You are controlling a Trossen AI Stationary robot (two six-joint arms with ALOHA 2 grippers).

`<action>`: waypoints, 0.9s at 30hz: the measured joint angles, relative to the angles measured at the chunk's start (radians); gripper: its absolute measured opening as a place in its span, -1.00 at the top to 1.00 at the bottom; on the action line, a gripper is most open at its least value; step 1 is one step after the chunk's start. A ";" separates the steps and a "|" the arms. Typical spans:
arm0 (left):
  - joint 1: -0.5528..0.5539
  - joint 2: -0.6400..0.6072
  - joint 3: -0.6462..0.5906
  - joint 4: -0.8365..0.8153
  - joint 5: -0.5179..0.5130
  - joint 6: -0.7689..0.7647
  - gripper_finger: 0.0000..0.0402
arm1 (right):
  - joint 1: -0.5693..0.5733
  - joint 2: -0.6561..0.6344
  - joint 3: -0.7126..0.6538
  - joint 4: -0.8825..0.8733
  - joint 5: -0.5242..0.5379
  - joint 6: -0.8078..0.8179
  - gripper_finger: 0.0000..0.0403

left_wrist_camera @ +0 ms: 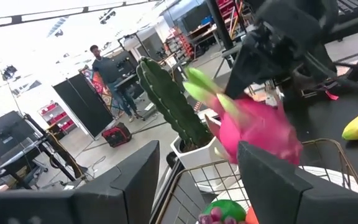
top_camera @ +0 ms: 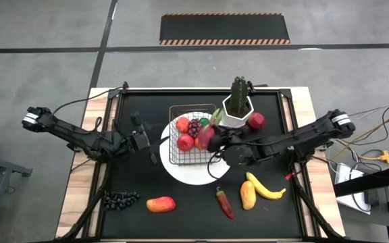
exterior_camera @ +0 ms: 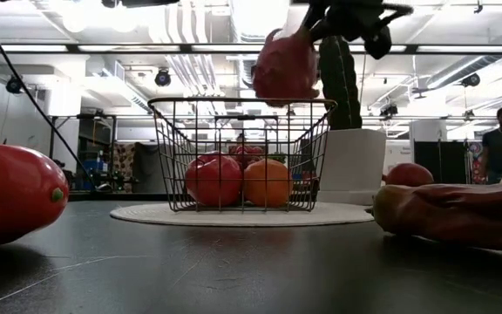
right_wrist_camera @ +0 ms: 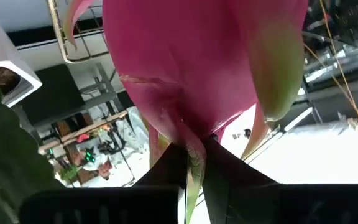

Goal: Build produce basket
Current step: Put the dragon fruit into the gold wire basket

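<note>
R gripper (top_camera: 215, 132), fingers pinching pink dragonfruit w/ green leaf tips (exterior_camera: 284, 65), holds it just above small dark wire-grid basket (exterior_camera: 242, 153) rim, cactus-pot side. L gripper (top_camera: 148, 141) beside basket, fingers spread, empty. Step: loading. Next prob: lower inside basket, release.

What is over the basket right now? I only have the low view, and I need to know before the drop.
Observer: The right gripper holds the pink dragonfruit, fingers shut on its leafy tip, above the basket's edge nearest the cactus pot.
Operator: Where is the left arm?
Observer: The left gripper waits at the basket's opposite side, fingers apart, holding nothing.
Operator: What produce is outside the basket?
Observer: Dark grapes, a mango, a red chili and a banana lie on the table's near side.
</note>
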 joint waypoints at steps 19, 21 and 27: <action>-0.002 0.036 -0.004 0.135 0.011 -0.130 0.01 | -0.001 0.060 0.039 -0.009 -0.106 -0.038 0.30; -0.002 0.050 -0.004 0.169 0.016 -0.132 0.01 | -0.001 0.056 0.050 -0.005 -0.106 -0.037 0.26; -0.013 0.095 -0.004 0.233 0.138 -0.293 0.01 | -0.006 0.009 0.075 -0.008 -0.139 0.088 0.28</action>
